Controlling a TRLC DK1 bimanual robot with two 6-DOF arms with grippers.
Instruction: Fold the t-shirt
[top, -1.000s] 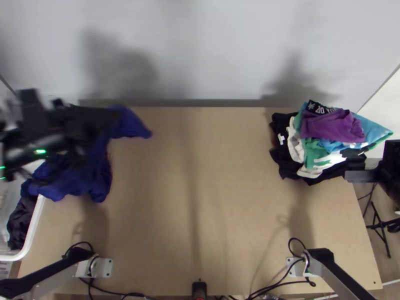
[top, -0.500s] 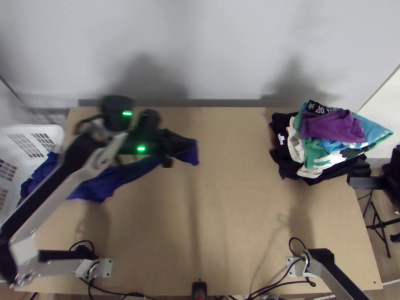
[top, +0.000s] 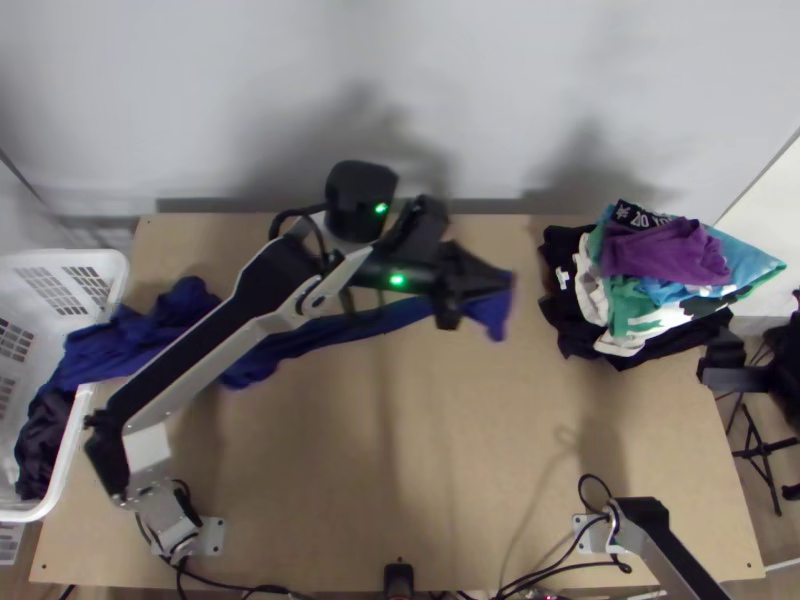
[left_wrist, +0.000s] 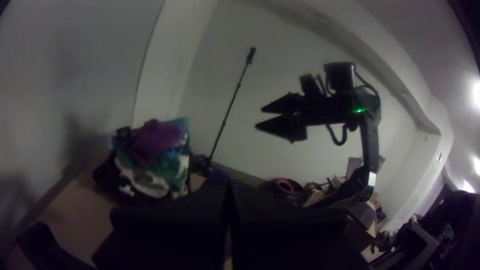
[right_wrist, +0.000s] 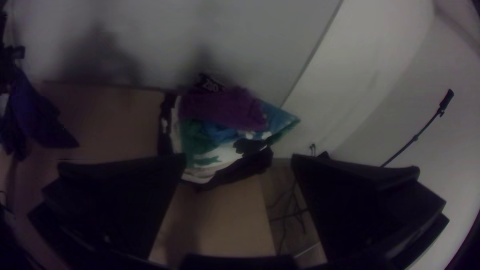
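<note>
My left gripper (top: 500, 285) is over the table right of its middle, shut on one end of the blue t-shirt (top: 300, 338). From there the shirt stretches left in a long, narrow, bunched strip, its far part heaped over the white basket's rim. In the left wrist view the gripper (left_wrist: 227, 187) has its fingers together, a bit of blue shirt (left_wrist: 216, 175) at their tips. Off the table's right edge, my right gripper (top: 722, 365) holds nothing; in the right wrist view this gripper (right_wrist: 239, 162) has its fingers wide apart.
A pile of clothes, a purple one (top: 668, 252) on top, lies at the table's back right. The white basket (top: 68, 440) stands at the left edge with dark cloth (top: 42, 450) in it. Cables (top: 560, 560) run along the near edge. A wall borders the far side.
My left gripper has swept from the far left to right of the middle, drawing the shirt's end along and stretching it out. The right gripper has shifted only slightly.
</note>
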